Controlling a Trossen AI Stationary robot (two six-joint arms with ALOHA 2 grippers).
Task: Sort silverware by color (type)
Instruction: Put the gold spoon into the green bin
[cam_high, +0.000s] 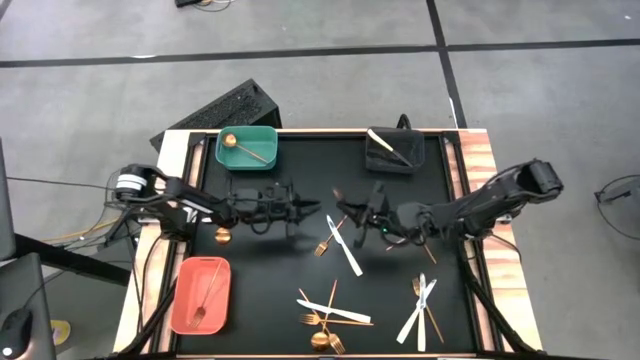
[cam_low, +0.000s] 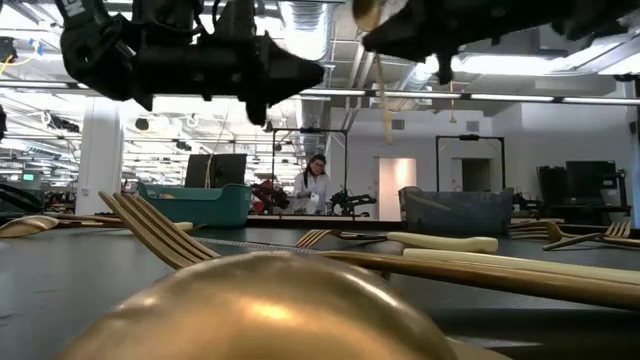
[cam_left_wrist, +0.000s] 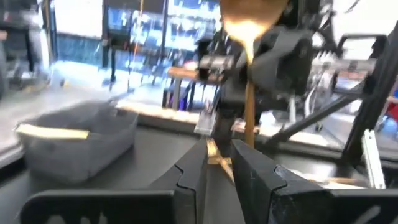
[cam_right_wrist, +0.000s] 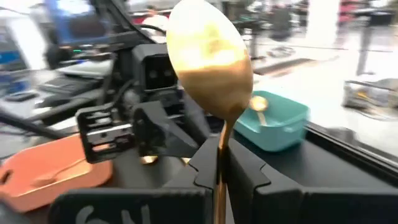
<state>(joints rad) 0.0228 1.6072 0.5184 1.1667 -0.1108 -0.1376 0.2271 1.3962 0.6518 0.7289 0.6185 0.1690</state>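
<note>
While only single pieces lie in the teal bin (cam_high: 247, 147), salmon bin (cam_high: 200, 293) and dark bin (cam_high: 393, 150), the right gripper (cam_right_wrist: 219, 168) clamps a gold spoon (cam_right_wrist: 209, 59); the left gripper's (cam_left_wrist: 219, 169) opening is unclear, and most silverware (cam_high: 345, 300) remains unsorted.

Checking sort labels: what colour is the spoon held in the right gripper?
Shiny gold spoon, gripped by the right gripper; clearest in right wrist view.

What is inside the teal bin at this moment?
The teal bin holds one gold spoon, bowl toward its left end, handle angled across the floor. Nothing else shows inside; the floor under the spoon is hidden.
</note>
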